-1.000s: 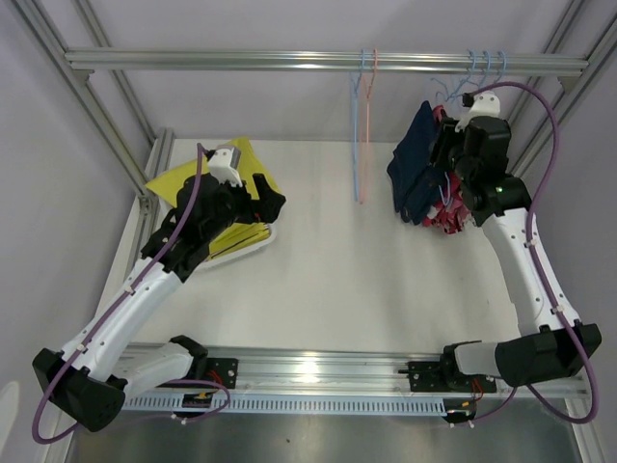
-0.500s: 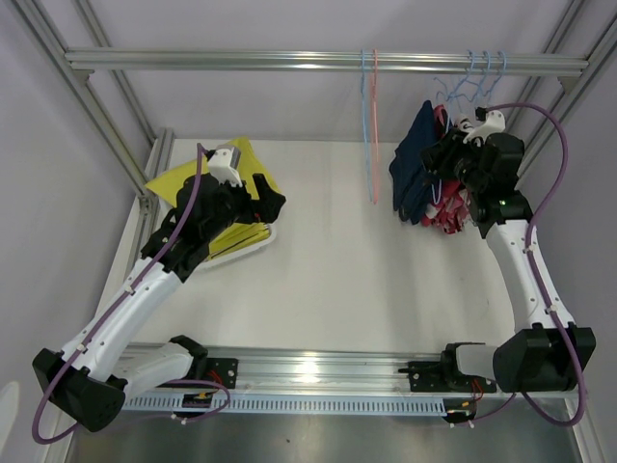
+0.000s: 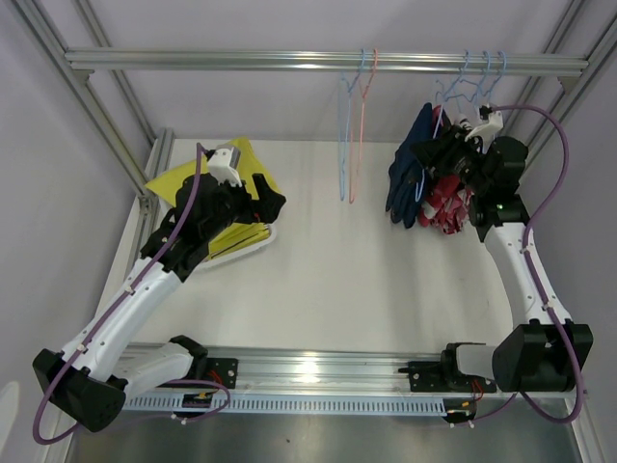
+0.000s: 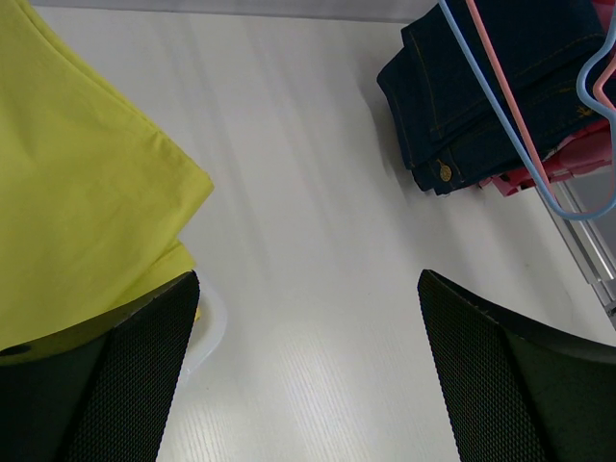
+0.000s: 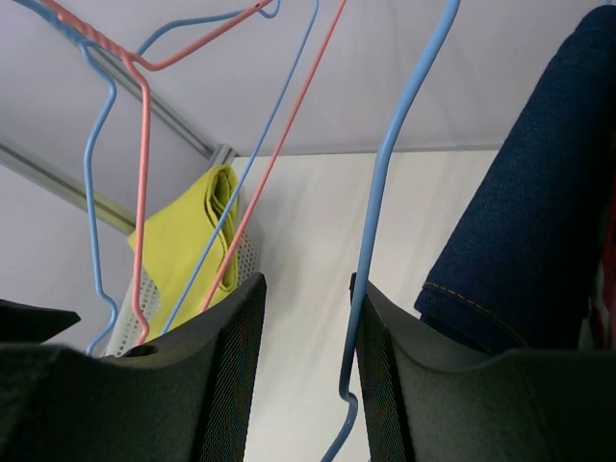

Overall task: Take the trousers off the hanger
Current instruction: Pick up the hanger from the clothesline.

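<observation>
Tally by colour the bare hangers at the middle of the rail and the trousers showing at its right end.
Blue hanger: 1
Pink hanger: 1
Navy trousers: 1
Pink-red trousers: 1
Total: 4

The white worktop (image 3: 386, 280) is flat and matte. At its far left corner sits a white perforated basket (image 3: 254, 245), and yellow trousers (image 3: 188, 181) lie folded over it, spilling past its rim toward the left edge. Above the far edge a metal rail (image 3: 241, 61) carries wire hangers (image 3: 352, 145). Navy trousers (image 3: 410, 169) and a pink-red pair (image 3: 448, 207) hang near the far right corner. Whether they touch the worktop cannot be told.
</observation>
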### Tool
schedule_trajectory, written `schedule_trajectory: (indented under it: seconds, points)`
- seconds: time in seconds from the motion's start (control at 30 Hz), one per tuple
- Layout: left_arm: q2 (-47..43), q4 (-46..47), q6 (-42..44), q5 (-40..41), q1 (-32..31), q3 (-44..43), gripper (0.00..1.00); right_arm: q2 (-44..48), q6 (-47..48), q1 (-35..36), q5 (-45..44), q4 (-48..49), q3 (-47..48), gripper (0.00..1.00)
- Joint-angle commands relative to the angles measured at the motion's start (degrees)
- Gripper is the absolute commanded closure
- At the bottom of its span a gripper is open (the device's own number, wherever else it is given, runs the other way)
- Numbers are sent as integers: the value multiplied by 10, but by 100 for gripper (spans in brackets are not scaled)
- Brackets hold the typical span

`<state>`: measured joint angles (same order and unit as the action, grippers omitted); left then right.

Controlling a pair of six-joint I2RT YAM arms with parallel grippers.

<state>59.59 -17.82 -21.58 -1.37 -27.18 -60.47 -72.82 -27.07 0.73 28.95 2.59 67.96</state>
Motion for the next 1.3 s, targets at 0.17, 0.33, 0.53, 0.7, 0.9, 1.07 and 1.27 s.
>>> schedule_trajectory:
  seconds: [0.17, 0.33, 0.53, 0.7, 0.9, 1.07, 1.27]
  points:
    - [-6, 8, -8, -15, 7, -21, 1, -11, -49, -2, 43, 110, -20, 56]
    - [-6, 8, -9, -18, 7, -23, 1, -19, -61, -18, 47, 131, -25, 61]
    - [-6, 9, -10, -19, 9, -21, 1, -29, -68, -19, 52, 149, -23, 64]
    - [-6, 9, -10, -19, 11, -22, 1, -37, -73, -21, 54, 160, -22, 72]
    - [-6, 9, -11, -21, 11, -23, 1, -41, -76, -22, 55, 165, -24, 94]
    - [-6, 9, -11, -22, 11, -24, 1, -33, -77, -22, 55, 167, -24, 100]
    - [-6, 9, -13, -25, 12, -21, 1, -17, -80, -22, 48, 164, -15, 100]
